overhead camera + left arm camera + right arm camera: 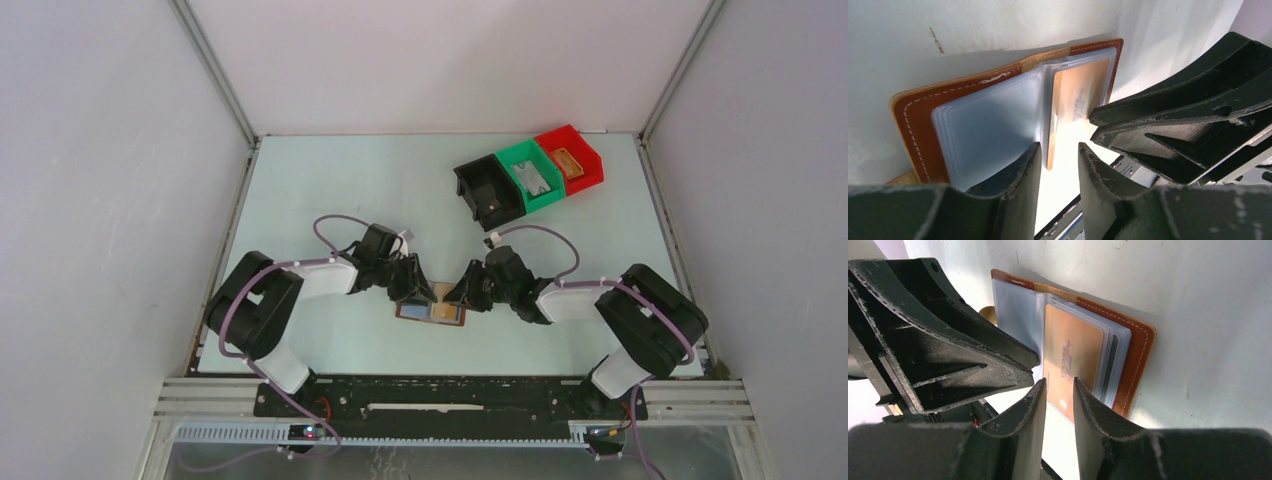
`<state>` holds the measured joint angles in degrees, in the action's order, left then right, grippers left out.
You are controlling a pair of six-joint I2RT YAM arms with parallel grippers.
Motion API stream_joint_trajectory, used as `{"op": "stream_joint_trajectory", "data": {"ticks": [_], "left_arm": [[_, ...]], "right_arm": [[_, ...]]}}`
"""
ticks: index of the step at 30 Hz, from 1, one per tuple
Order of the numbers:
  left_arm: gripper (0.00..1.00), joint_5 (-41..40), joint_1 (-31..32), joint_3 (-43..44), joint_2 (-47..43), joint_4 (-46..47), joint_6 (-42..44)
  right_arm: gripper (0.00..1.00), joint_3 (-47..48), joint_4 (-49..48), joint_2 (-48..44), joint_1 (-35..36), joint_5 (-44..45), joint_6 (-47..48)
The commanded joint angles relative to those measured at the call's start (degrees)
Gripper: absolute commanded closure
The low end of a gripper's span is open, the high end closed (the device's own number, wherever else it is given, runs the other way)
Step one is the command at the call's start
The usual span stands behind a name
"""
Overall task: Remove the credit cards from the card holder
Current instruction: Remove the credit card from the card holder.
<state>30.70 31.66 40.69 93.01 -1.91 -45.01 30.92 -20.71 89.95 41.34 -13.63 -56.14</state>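
Left gripper point(1059, 150), fingers slightly apart, sits at the fold of the open holder point(913, 125); right gripper point(1059, 385), narrowly parted, faces it over the tan card point(1068, 355).

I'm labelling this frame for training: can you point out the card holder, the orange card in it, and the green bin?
card holder point(1140, 355): right wrist view, on its brown leather rim.
orange card point(1070, 352): right wrist view, middle of its face.
green bin point(513, 165): top external view, on its left wall.
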Motion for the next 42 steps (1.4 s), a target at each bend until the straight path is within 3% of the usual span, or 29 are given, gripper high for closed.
{"op": "stream_joint_trajectory", "data": {"ticks": [1,9,31,42], "left_arm": [[0.62,0.86,0.22,-1.35,0.59,1.48,0.54],[0.62,0.78,0.16,-1.58,0.55,1.65,0.32],[0.63,0.77,0.16,-1.89,0.35,1.65,0.29],[0.89,0.52,0.16,-2.15,-0.23,1.65,0.02]], "right_arm": [[0.65,-0.11,0.52,-0.16,0.47,1.18,-0.05],[0.65,-0.51,5.33,-6.80,0.63,6.42,1.71],[0.65,-0.51,2.59,-0.93,1.82,5.16,1.08],[0.65,-0.51,2.09,0.49,1.89,4.58,0.70]]}}
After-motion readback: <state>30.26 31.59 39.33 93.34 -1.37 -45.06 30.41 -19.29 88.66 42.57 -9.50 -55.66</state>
